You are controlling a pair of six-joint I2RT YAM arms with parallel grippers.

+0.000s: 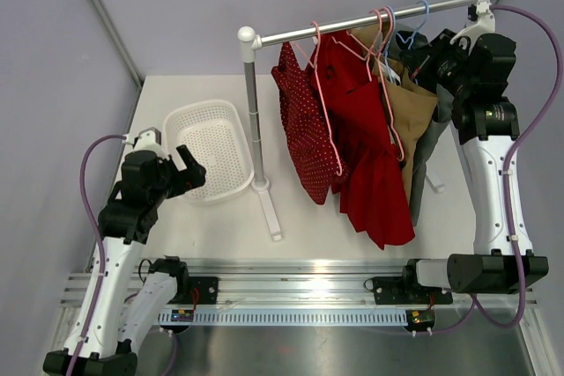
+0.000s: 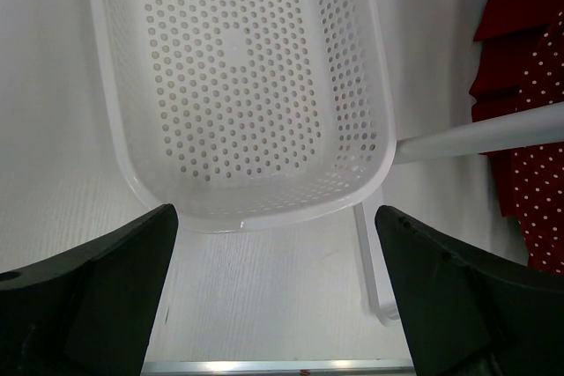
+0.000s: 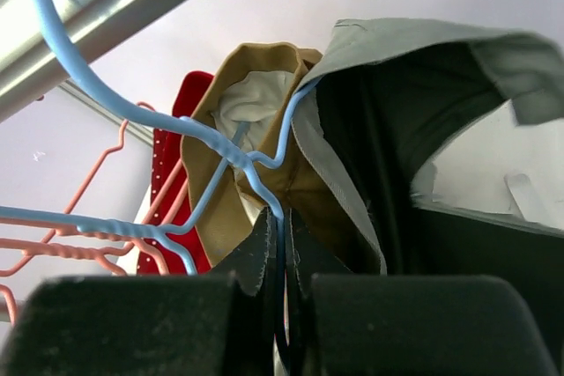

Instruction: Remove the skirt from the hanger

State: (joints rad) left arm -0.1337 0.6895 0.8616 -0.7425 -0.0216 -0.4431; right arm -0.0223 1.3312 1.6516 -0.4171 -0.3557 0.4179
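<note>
You have the right fingers (image 3: 379, 323) closed tight up by the rail (image 1: 352, 25). They pinch the skirt (image 3: 423, 112) at its dark waist edge, with the blue hanger (image 3: 132, 107) wire in the same pinch, likely to pull it free. The skirt hangs rightmost. Your left fingers (image 2: 97, 297) are spread wide and empty over the basket (image 2: 106, 85), presumably on standby.

Basket (image 1: 211, 143) left of rack post (image 1: 253, 112), garments (image 1: 352, 121) right of it, skirt (image 1: 429, 143) rightmost

Left of the post (image 1: 253, 112), the basket (image 1: 211, 151) takes up the table (image 1: 352, 244), with barely a gap between them. Right of the post, red and tan garments (image 1: 366, 156), wire hangers (image 1: 381, 28) and the grey skirt (image 1: 423, 178) hang tightly packed. Open table lies in front.
</note>
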